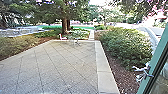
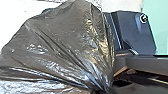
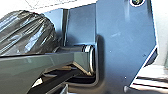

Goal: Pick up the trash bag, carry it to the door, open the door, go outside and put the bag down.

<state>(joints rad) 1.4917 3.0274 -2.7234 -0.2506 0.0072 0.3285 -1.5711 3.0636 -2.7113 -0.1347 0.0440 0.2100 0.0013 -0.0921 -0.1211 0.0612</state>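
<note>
Item: trash bag of dark, glossy, thin plastic, its folds drawn together and pinched at the left gripper, its body fanned out beyond that grip. Right gripper: state cannot be told. Ahead of the left gripper: patio of pale stone slabs; ahead and to its right, green-framed door with silvery metal handle.

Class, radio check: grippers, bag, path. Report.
Grippers: state unclear. Trash bag: gathered to a neck, left wrist view. Green-edged door at right; patio ahead, furniture at its far end.
</note>
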